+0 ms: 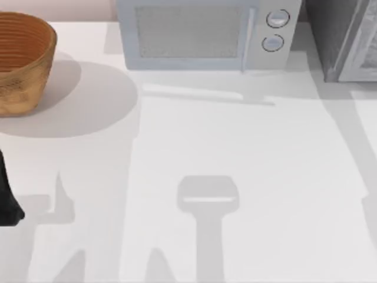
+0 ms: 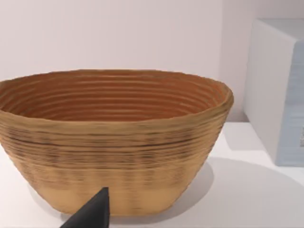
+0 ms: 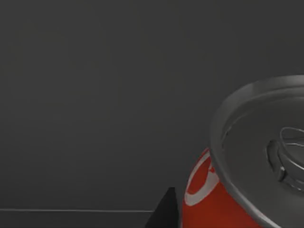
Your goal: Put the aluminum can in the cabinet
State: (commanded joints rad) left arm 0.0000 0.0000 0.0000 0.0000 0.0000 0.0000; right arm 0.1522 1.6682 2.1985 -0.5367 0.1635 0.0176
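At the top view's far-right back corner stands the dark grey speckled cabinet [image 1: 336,35]; the left arm sits parked at the left edge. In the right wrist view, the red-labelled, silver-topped aluminum can [image 3: 247,161] sits inside against dark walls — light, smooth, dentable, best held mid-body. I cannot tell either gripper's finger state.

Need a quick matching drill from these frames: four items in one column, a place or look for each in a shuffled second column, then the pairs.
Items
1. basket
2. microwave
3. aluminum can
4. cabinet

Descriptions
A. dark grey box at the table's far right corner
B. silver top, red label, close against a dark grey wall in the right wrist view
C. woven, tan, far left of the table
D. light grey, two round knobs, back centre of the table

Pairs: 1-C, 2-D, 3-B, 4-A
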